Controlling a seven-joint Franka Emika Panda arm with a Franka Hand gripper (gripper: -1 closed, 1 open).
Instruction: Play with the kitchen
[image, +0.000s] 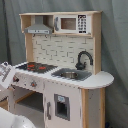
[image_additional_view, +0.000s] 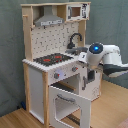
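While the oven door (image_additional_view: 67, 106) hangs open, our gripper (image_additional_view: 89, 80) hovers beside the toy kitchen (image_additional_view: 50, 65); we cannot tell whether it is parted or together.

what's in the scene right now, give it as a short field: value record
main object: the kitchen, white and light wood, shown in both exterior views
hob: black with red rings
sink: beside the hob, black faucet behind it
upper shelf: grey hood and microwave
oven door: hanging open in the second exterior view
arm: white robot arm in front of the counter, at the second exterior view's right
gripper: pointing down at a slant next to the open oven
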